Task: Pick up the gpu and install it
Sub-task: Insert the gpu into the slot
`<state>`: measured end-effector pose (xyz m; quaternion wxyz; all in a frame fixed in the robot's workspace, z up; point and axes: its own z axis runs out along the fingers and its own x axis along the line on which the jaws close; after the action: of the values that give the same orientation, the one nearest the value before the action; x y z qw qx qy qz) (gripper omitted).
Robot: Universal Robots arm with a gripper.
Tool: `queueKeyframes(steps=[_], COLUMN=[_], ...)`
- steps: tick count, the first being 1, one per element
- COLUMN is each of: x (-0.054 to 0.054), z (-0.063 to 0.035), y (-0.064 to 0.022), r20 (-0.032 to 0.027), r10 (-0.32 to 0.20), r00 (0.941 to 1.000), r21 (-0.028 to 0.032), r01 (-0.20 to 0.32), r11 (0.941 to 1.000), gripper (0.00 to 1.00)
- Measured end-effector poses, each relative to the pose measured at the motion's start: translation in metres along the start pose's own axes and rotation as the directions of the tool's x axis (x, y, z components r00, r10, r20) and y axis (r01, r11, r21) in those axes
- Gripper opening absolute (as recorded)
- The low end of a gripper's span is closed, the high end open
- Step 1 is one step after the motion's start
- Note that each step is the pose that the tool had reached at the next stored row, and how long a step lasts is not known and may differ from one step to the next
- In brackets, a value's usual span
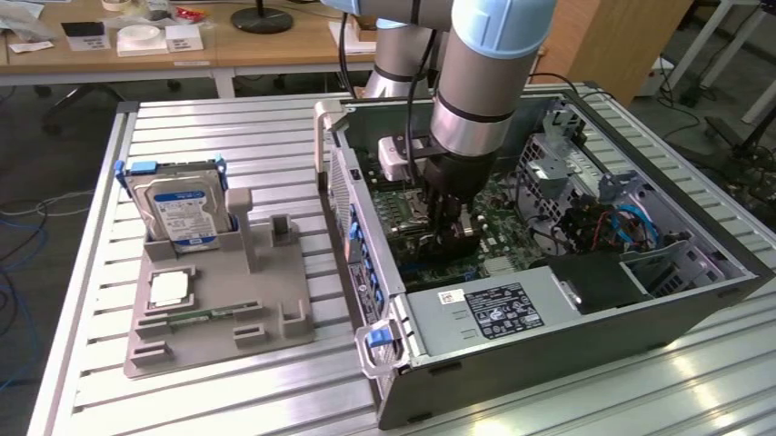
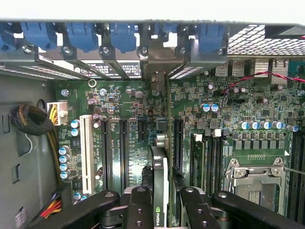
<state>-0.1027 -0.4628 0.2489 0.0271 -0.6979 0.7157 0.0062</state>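
The gpu [image 2: 160, 164] shows edge-on in the wrist view as a thin dark card with a green logo near my fingers [image 2: 138, 210]. Its silvery metal bracket [image 2: 159, 59] meets the case's rear slot openings by the blue clips. My gripper [image 2: 162, 212] is opening around the card, one finger on each face. The card stands upright over the green motherboard [image 2: 238, 109], in line with a dark expansion slot [image 2: 177, 138]; whether it is seated I cannot tell. In the exterior view my gripper [image 1: 452, 227] reaches down inside the open computer case [image 1: 546, 363].
A white slot [image 2: 86, 148], memory sticks [image 2: 198, 152] and the CPU socket [image 2: 255, 179] flank the card. A sleeved cable bundle [image 2: 31, 119] lies by the case wall. Outside, a grey holder [image 1: 218, 318] carries a blue-labelled hard drive [image 1: 182, 213]. The power supply [image 1: 497, 309] fills the case's near end.
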Motion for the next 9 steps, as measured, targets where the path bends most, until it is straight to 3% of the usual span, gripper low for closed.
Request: queueKeyframes(steps=[7,8,9], x=[-0.0002,0.0,0.0], z=[0.0005,0.0002,0.0002], y=[0.0001,0.0,0.0], r20=[0.0007,0.0002,0.0002], r10=[0.0,0.0,0.0], r00=[1.0,1.0,1.0], r21=[0.0004,0.0001,0.0001], r01=[0.0,0.0,0.0], r11=[1.0,1.0,1.0], gripper=[0.27,0.4,0.4])
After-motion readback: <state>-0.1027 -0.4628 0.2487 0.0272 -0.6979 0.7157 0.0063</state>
